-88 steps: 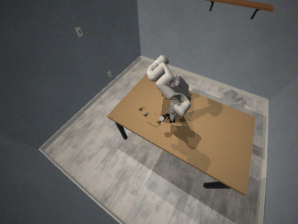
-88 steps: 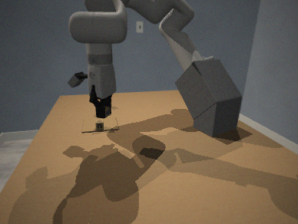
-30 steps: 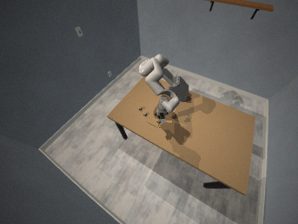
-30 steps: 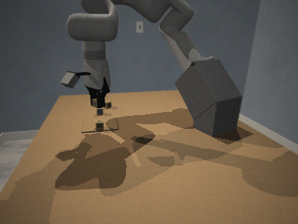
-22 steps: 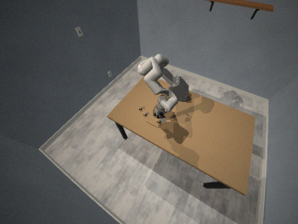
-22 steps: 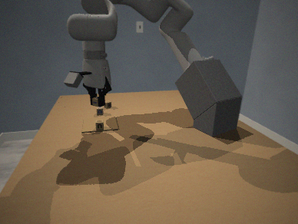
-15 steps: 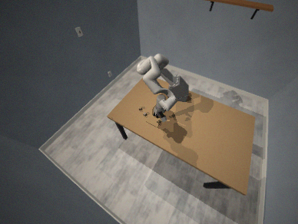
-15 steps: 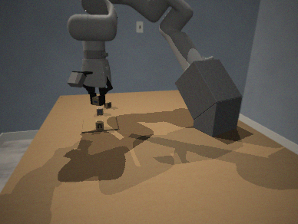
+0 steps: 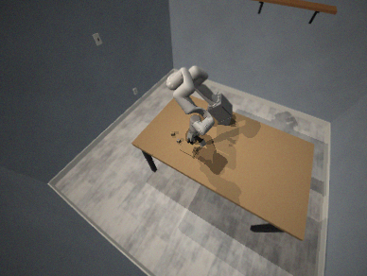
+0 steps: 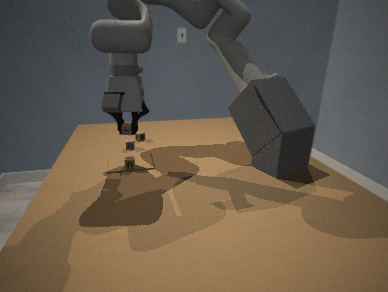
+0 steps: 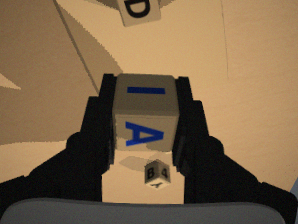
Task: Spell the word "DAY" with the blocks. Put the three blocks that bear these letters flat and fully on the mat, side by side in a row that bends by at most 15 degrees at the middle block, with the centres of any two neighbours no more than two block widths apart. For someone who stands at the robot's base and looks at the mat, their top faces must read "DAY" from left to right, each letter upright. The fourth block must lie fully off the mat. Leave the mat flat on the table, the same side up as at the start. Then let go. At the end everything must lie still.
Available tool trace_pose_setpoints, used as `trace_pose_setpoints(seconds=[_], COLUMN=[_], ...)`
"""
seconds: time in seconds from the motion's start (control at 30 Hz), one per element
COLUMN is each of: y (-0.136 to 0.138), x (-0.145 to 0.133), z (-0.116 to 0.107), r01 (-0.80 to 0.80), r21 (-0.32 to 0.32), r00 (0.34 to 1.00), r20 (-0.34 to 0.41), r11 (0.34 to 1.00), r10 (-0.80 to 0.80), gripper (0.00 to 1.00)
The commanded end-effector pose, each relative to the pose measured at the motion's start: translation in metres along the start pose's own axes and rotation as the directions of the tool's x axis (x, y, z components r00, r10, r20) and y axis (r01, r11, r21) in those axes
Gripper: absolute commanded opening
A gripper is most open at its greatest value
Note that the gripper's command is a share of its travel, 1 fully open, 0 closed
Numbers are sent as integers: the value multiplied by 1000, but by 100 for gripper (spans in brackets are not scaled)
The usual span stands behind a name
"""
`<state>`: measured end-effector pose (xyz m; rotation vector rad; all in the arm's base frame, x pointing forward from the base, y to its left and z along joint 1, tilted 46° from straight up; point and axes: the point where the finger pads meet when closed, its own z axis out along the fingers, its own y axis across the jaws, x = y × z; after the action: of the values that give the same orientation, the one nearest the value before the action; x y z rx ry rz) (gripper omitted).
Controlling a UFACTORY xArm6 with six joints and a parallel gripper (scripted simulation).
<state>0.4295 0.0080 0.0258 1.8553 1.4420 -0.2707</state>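
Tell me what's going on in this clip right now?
A single robot arm is spelling a word with small letter blocks on a wooden table. Its gripper is shut on the A block, held in the air above the table. The D block already lies on the thin mat, its letter facing up. Two more blocks and sit on the table beyond the mat; a B can be read on one of them. The A has not yet been set down.
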Motion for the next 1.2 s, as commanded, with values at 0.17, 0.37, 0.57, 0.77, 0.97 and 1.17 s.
trace_pose_setpoints(seconds=[0.17, 0.37, 0.57, 0.77, 0.97, 1.17], y=[4, 4, 4, 4, 4, 4], x=[-18, -21, -21, -21, -21, -20], z=[-1, -1, -1, -1, 2, 13], r01=[241, 275, 275, 275, 275, 275], r21=[8, 8, 8, 8, 8, 9], r00=[971, 962, 961, 961, 961, 961], r20=[-5, -6, -6, -6, -6, -6], r11=[970, 961, 961, 961, 961, 961], r10=[-241, -275, -275, -275, -275, -275], gripper=[27, 27, 27, 27, 27, 27])
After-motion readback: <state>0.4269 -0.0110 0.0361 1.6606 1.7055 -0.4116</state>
